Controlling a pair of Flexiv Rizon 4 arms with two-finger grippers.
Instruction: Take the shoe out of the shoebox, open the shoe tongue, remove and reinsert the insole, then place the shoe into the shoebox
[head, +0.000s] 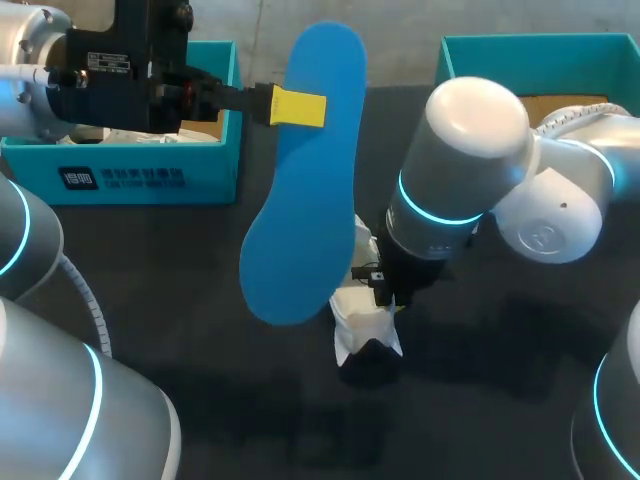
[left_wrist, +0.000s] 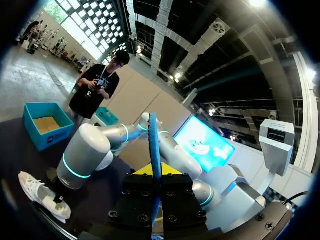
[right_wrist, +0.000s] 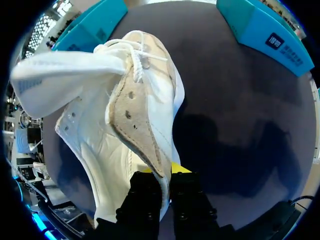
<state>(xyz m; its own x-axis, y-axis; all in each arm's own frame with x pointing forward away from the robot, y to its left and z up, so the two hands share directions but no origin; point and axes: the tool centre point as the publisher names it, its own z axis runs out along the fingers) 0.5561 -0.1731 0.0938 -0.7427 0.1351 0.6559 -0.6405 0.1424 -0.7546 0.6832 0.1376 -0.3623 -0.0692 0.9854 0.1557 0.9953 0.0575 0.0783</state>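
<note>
My left gripper (head: 297, 107) is shut on a blue insole (head: 300, 180), holding it high over the table's middle; in the left wrist view the insole (left_wrist: 155, 145) stands edge-on between the fingers. The white shoe (head: 362, 318) sits on the dark table under my right arm. My right gripper (right_wrist: 166, 172) is shut on the shoe's eyelet flap, with the shoe (right_wrist: 120, 125) and its pulled-open tongue (right_wrist: 55, 80) spreading ahead of it. From the left wrist view the shoe (left_wrist: 42, 195) shows low beside my right arm.
A teal shoebox (head: 130, 170) stands at the back left, under my left arm. A second teal box (head: 540, 60) stands at the back right. Dark table surface (head: 250, 400) lies open in front of the shoe.
</note>
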